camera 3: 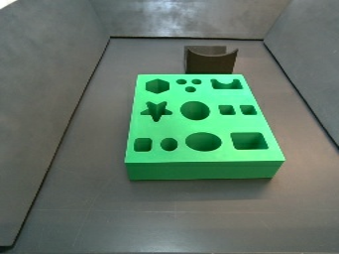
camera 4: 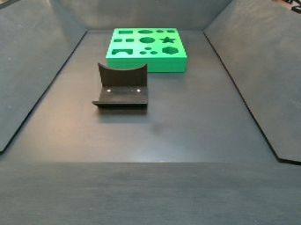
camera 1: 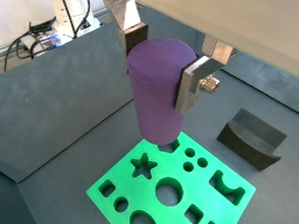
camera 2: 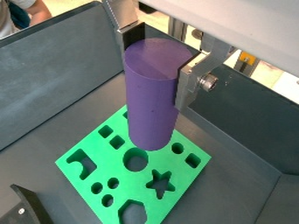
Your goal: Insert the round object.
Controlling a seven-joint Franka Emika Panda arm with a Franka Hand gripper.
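End effector [camera 2: 176, 74]: we hold the round object [camera 2: 152, 92] upright, high above the block, out of both side views.
Green block [camera 2: 135, 162]: we centre over its largest round hole [camera 2: 136, 159], then lower straight.
Dark curved piece [camera 3: 209, 56]: well clear.

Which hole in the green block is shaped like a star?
The star hole in the green block, the only pointed one. Its neighbours are round, square or hexagonal. The gripper holds the purple peg above the block.
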